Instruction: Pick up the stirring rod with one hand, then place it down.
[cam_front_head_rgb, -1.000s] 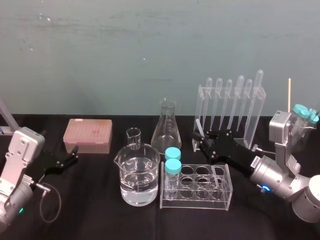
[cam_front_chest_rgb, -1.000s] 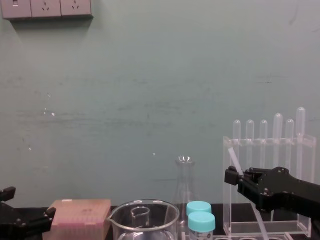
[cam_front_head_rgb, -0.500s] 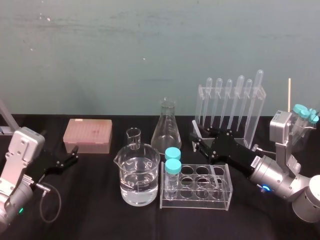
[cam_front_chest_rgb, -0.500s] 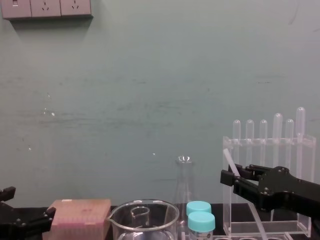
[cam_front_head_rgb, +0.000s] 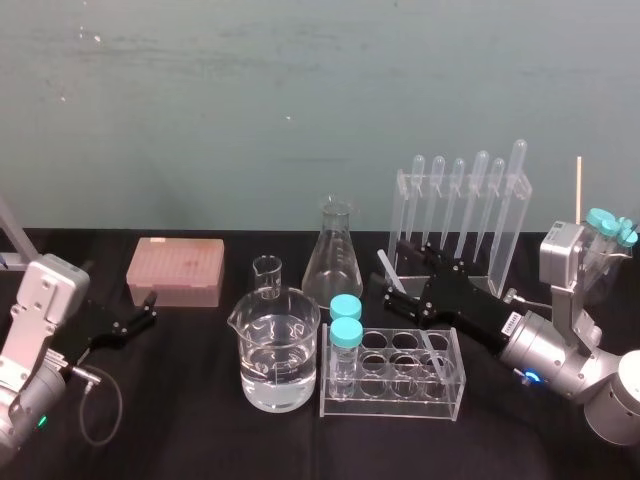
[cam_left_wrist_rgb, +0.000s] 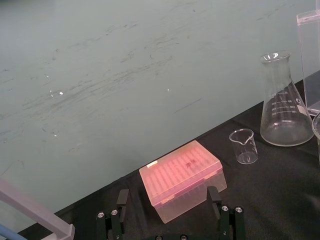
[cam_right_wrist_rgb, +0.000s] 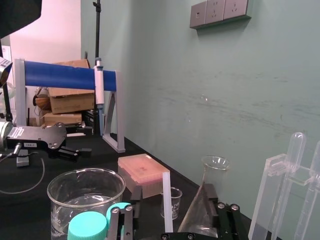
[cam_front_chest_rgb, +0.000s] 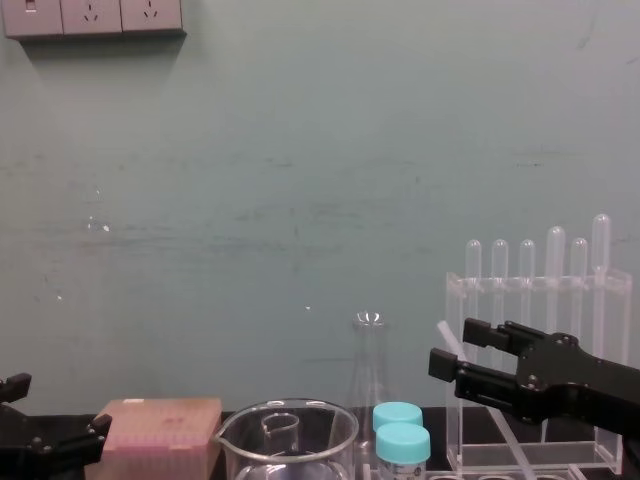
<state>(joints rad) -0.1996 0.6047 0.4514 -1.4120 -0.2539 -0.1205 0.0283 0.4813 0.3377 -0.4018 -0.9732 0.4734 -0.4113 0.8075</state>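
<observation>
Stirring rod (cam_front_head_rgb: 390, 268) slants near the black table's (cam_front_head_rgb: 200, 430) right rear, just ahead of the clear pipette rack (cam_front_head_rgb: 505, 230), upper end tilted left. The right gripper (cam_front_chest_rgb: 453, 347) hovers around it with its jaws spread wide, the rod standing free in the gap between them. The left gripper (cam_front_head_rgb: 143, 312) sits near the table's left edge beside the pink tip box (cam_front_head_rgb: 176, 270), its fingers also apart.

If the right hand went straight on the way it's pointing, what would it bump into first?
Probably the conical flask, which stands just ahead of the right hand, though depth is hard to judge.
</observation>
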